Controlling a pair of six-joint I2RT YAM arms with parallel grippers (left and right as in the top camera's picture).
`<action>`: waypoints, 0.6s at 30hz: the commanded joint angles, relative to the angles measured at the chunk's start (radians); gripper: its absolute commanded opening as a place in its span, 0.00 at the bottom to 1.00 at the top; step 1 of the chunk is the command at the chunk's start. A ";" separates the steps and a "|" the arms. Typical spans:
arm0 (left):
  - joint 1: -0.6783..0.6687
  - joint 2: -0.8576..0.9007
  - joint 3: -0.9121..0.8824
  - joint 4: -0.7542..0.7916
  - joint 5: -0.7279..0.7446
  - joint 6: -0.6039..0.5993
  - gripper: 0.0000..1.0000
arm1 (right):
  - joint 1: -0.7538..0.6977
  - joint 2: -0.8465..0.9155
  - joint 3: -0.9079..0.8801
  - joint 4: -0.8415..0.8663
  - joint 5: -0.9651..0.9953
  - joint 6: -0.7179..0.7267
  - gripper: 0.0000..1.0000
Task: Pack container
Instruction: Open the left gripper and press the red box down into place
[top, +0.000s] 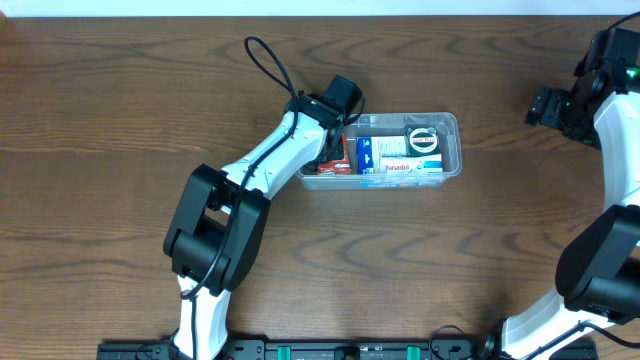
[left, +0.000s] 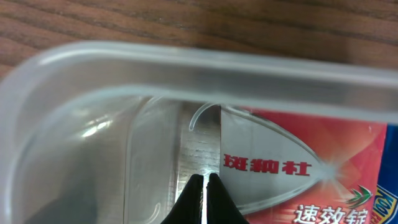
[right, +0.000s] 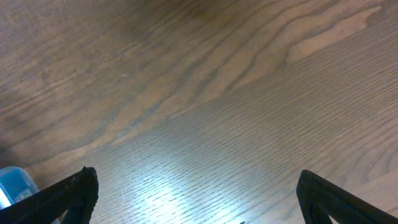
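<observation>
Now: left gripper (left: 205, 182) down inside the left end of the container (top: 452, 124), fingers pressed together at the tips, only a hairline between them, nothing seen held. Tips sit just beside the edge of a red box (left: 298, 168) with Chinese print. That box lies flat in the tub, and the clear curved wall wraps round the left side of the view. Whether the tips touch the box or the floor: cannot tell.

Right gripper (right: 196, 186) well apart from all this, up at the far right of the table (top: 120, 100). Jaws spread wide, bare wood grain between them, holding nothing. A blue object (right: 12, 184) shows at the lower left corner of the right wrist view; too little of it to identify.

Container sits near table centre, slightly right, long side across. Inside, from the left: red box, blue carton (top: 366, 154), white box (top: 410, 167) marked Panadol, and a green-and-white box (top: 423, 140) at the far right.
</observation>
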 joint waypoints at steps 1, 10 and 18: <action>0.005 0.015 -0.006 -0.001 0.016 0.047 0.06 | -0.004 -0.016 0.011 -0.001 0.006 -0.011 0.99; 0.005 0.015 -0.006 0.018 0.039 0.129 0.06 | -0.004 -0.016 0.011 -0.001 0.006 -0.011 0.99; 0.005 0.015 -0.006 0.031 0.068 0.171 0.06 | -0.004 -0.016 0.011 -0.001 0.006 -0.011 0.99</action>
